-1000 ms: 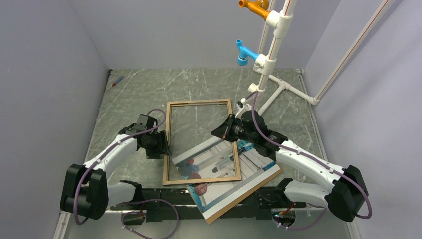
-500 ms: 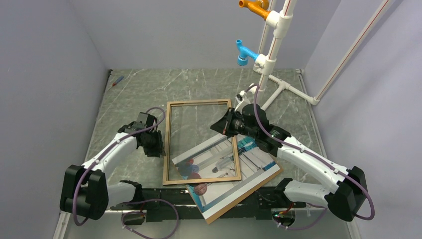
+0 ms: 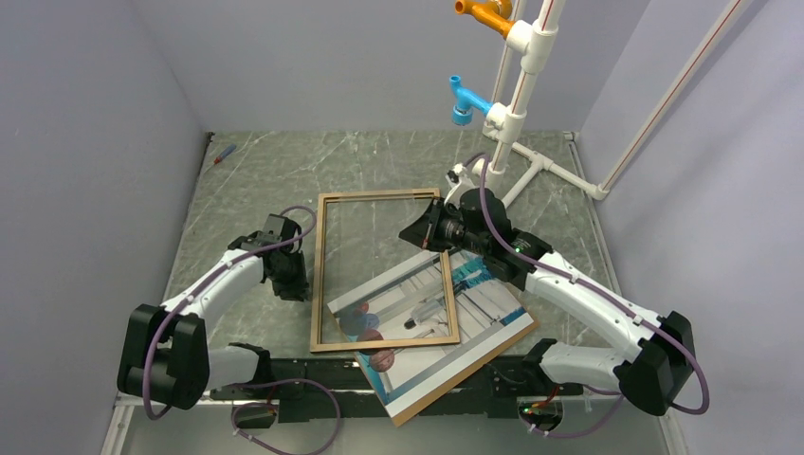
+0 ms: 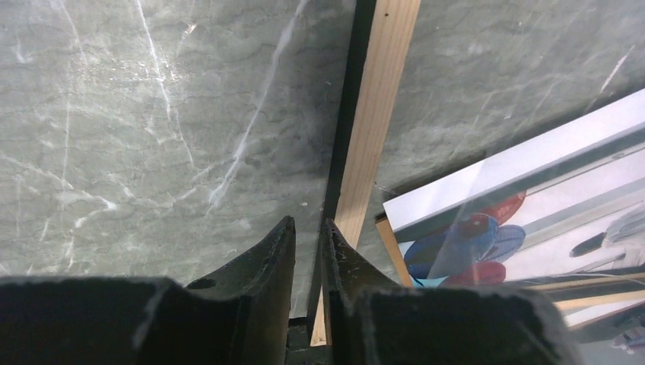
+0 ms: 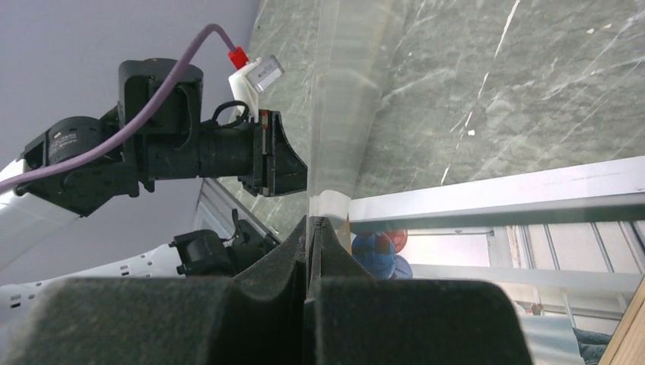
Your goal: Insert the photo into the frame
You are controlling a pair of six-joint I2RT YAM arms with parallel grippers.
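The frame (image 3: 319, 275), light wood face up, lies flat mid-table. Its near right corner rests over the photo (image 3: 479, 313), which lies face up on the brown backing board (image 3: 474, 367). My right gripper (image 3: 414, 235) is shut on the right edge of the clear sheet (image 3: 379, 256), which stands edge-on above the jaws in the right wrist view (image 5: 338, 114). My left gripper (image 3: 296, 284) hovers just left of the frame's left rail (image 4: 373, 114), fingers a narrow gap apart and empty. The photo's red and blue spheres show in the left wrist view (image 4: 464, 243).
A white pipe stand (image 3: 517, 104) with blue and orange fittings rises at the back right, its feet on the table. A small red and blue object (image 3: 224, 153) lies at the back left. Grey walls close in on both sides.
My right gripper has moved up and toward the back with the clear sheet's edge. My left gripper has narrowed its fingers beside the frame's rail.
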